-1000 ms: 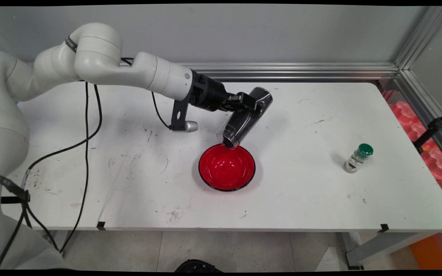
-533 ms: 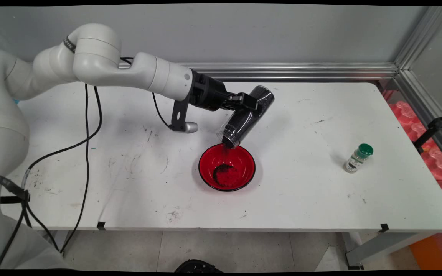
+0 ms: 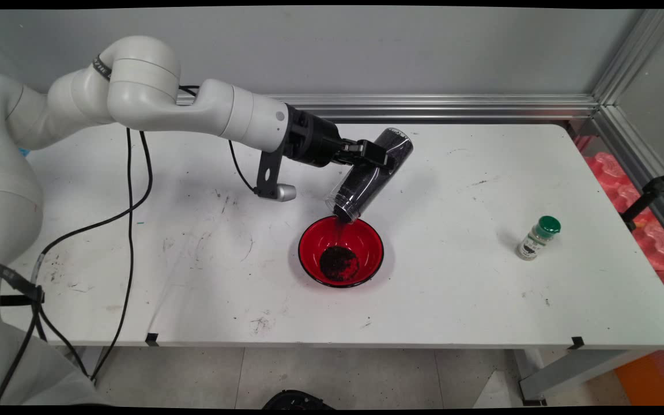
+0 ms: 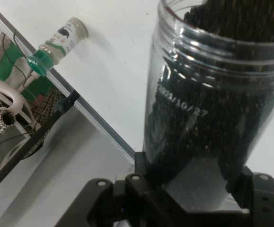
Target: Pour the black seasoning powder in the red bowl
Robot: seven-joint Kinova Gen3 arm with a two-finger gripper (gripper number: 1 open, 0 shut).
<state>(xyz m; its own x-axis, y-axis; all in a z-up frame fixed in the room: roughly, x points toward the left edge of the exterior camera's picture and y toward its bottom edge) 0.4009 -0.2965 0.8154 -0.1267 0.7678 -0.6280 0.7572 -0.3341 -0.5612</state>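
Observation:
My gripper point(image 3: 379, 161) is shut on a clear plastic jar point(image 3: 369, 176) filled with dark grains. The jar is tipped mouth-down to the lower left, its mouth just above the far rim of a red bowl point(image 3: 366, 248). A thin stream of grains falls from the mouth, and a dark heap point(image 3: 339, 263) lies in the bowl's bottom. In the hand view the jar point(image 4: 212, 99) fills the right side, clamped at its lower end by the gripper point(image 4: 193, 187), with grains packed towards the mouth at the top.
A small spice bottle with a green cap point(image 3: 538, 237) stands at the right of the table point(image 3: 459, 300), also seen in the hand view point(image 4: 56, 45). Black cables point(image 3: 130, 196) hang from the arm at the left. An aluminium rail point(image 3: 436, 106) runs along the back.
The jar has tilted a little further. One second ago the bowl held nothing; grains have poured in and gathered into a dark heap at its bottom.

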